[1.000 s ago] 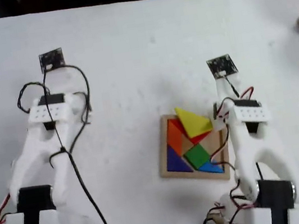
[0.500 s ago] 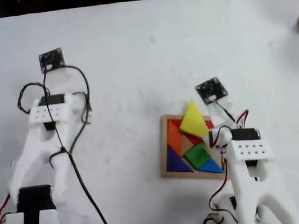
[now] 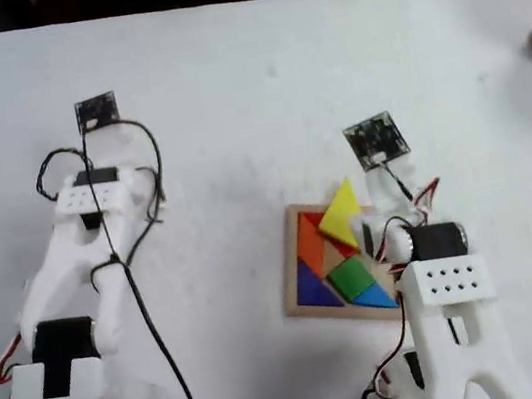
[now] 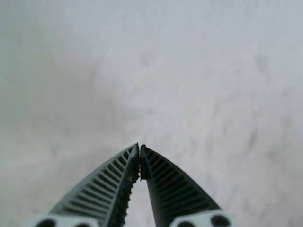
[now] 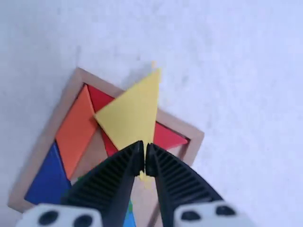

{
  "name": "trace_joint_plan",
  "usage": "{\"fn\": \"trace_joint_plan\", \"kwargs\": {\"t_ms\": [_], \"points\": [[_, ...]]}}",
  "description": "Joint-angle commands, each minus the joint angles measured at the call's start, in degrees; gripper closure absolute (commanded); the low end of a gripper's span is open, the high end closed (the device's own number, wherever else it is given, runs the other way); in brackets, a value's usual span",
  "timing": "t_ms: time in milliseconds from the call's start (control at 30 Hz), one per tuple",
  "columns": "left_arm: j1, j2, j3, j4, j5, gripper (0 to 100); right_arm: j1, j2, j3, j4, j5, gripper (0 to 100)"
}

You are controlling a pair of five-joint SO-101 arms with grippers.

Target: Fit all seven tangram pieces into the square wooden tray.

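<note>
Right claw [image 5: 143, 147] drew back, closed and empty above the tilted yellow triangle [image 5: 130, 111] over the tray [image 5: 46, 137]; left claw [image 4: 139, 147] closed.

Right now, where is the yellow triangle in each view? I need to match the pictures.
High view: yellow triangle over the tray's far edge, beside the right arm.
Right wrist view: yellow triangle, one corner beneath the shut right gripper, above the red piece.
Left wrist view: left gripper, shut, over the white table.
Shared landmark: the tray, in the high and right wrist views.
</note>
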Motion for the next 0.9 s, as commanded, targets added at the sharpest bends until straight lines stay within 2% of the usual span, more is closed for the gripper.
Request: {"fn": "trace_joint_plan", "kwargs": {"t_ms": [0,200,300,467,700,867], "points": [[-0.6,-0.2,-3.2,-1.1,-0.4,98,-4.2,5.1,-3.2,-9.1,-3.0,98.1],[-0.7,-0.1,-3.2,-1.1,-0.4,98,-5.7,21.8,-3.4,-30.5,-3.6,98.1],[-0.7,-0.1,-3.2,-1.1,-0.4,98,-5.6,30.2,-5.6,-36.4,-3.4,98.1],[-0.7,0.0,-3.2,-1.4,-0.4,98,-5.5,38.3,-12.8,-31.2,-3.4,98.1],[-0.6,0.1,-3.3,-1.5,-3.0,97,-5.1,39.3,-14.8,-22.8,1.1,98.1],[-0.6,0.1,-3.3,-1.5,-3.9,97,-3.9,39.4,-14.7,-18.9,1.8,98.1]]}}
